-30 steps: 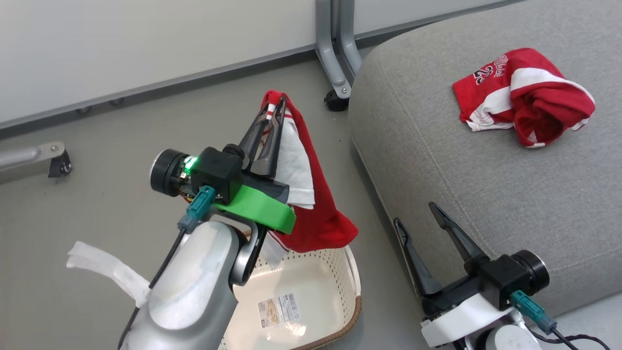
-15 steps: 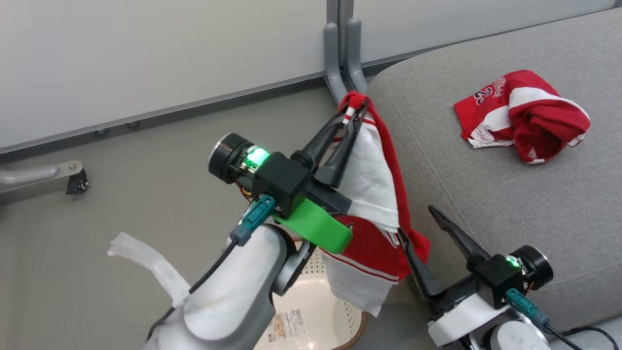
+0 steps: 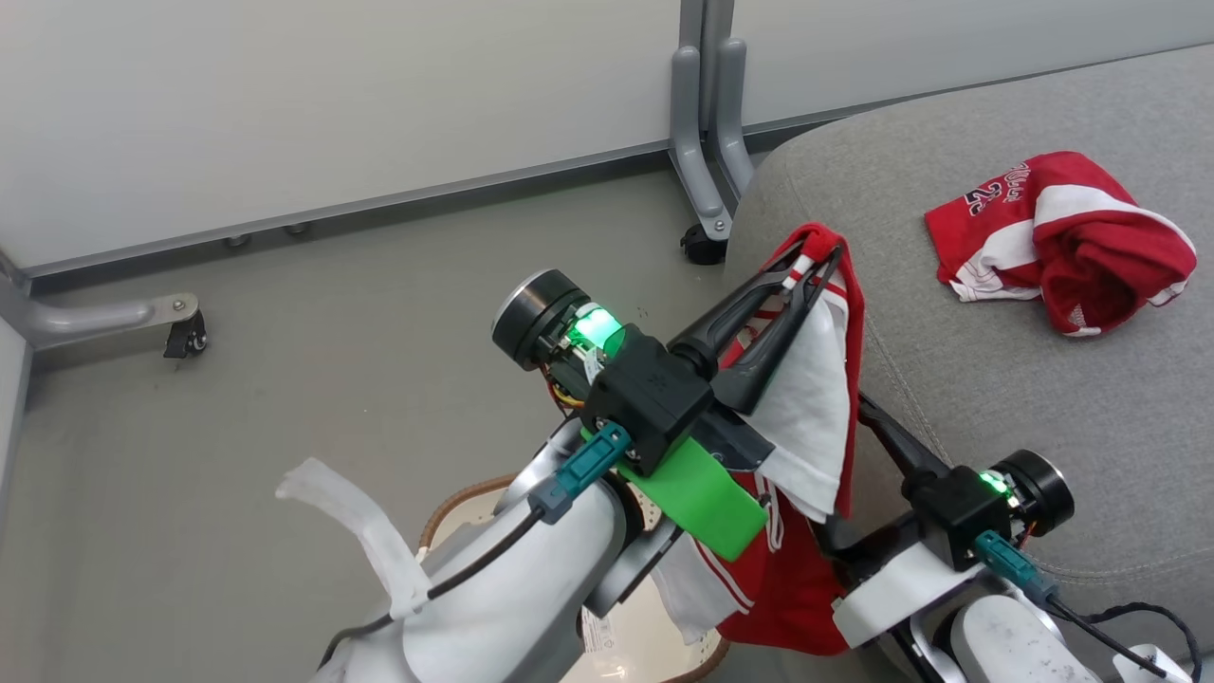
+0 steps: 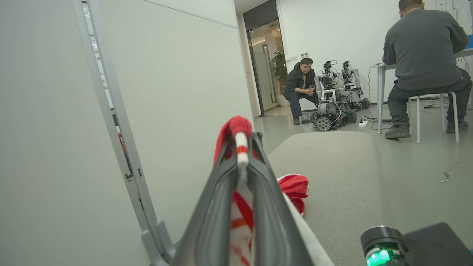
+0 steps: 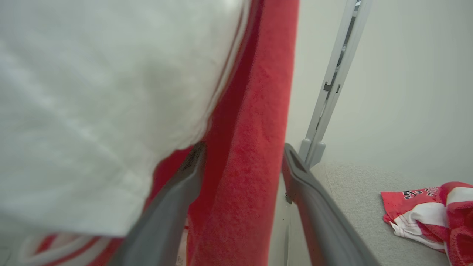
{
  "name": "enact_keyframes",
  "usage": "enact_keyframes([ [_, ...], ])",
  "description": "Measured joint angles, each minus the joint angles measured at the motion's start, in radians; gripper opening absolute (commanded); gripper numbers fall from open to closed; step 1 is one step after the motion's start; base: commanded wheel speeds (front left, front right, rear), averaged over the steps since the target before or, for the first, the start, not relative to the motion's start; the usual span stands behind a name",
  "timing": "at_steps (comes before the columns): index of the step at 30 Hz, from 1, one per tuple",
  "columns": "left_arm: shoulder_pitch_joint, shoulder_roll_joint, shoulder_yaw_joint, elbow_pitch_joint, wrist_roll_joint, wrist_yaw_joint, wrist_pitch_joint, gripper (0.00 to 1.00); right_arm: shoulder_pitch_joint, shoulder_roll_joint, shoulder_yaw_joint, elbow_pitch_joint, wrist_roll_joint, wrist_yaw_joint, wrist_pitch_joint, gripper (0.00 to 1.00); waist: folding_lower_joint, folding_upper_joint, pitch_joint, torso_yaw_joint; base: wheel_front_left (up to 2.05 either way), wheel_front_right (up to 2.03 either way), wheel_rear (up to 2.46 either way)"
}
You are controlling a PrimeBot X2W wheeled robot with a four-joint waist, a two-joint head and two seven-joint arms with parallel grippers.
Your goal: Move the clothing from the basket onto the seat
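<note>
Left gripper (image 3: pixel 814 266) is clamping the striped hem of a red-and-white garment (image 3: pixel 806 417), fingers pressing together on the cloth, which is hanging down past the wrist. Right gripper (image 5: pixel 244 159) is standing wide apart, with a red fold of that garment dangling between its fingers unsqueezed. Under the left forearm the basket (image 3: pixel 446 498) is sitting on the floor, mostly covered; the strip of its bottom in view is showing cream perforated plastic. The left arm is angling up and to the right, its fingertips pointing over the near corner of the seat (image 3: pixel 996 379). A lettered red jersey (image 3: pixel 1062 242) is lying crumpled on that cushion, well apart.
</note>
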Motion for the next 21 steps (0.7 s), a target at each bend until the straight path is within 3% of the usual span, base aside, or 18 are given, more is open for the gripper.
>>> enact_keyframes([
  [3,-0.010,-0.001,-0.017,-0.003,-0.003,0.000,0.003,0.00,-0.013,-0.007,0.033,0.034,0.018,0.000,0.000,1.00,0.0000,0.0000,0.002,0.011,0.00,0.00,0.00],
  [4,-0.011,-0.001,-0.022,-0.002,-0.007,0.001,0.004,0.00,-0.019,-0.007,0.039,0.039,0.028,0.000,0.000,0.50,0.0000,0.0000,0.003,0.015,0.00,0.00,0.00],
  [5,-0.012,-0.001,-0.025,0.000,-0.010,0.005,0.005,0.00,-0.026,-0.008,0.052,0.044,0.032,0.000,0.000,0.16,0.0000,0.0000,0.004,0.020,0.00,0.00,0.00],
  [6,-0.013,-0.001,-0.025,0.003,-0.010,0.007,0.005,0.00,-0.028,-0.008,0.061,0.045,0.034,0.000,0.000,0.00,0.0000,0.0000,0.005,0.023,0.00,0.00,0.00],
  [13,-0.007,-0.001,-0.017,0.073,-0.058,0.012,0.001,0.00,-0.021,-0.007,0.037,0.024,0.049,0.000,0.000,0.00,0.0000,0.0000,0.019,0.042,0.00,0.00,0.00],
  [21,0.015,0.002,-0.030,0.141,-0.104,-0.028,0.012,0.00,-0.006,-0.005,0.021,0.012,0.054,0.000,0.000,0.00,0.0001,0.0000,0.032,0.044,0.00,0.00,0.00],
])
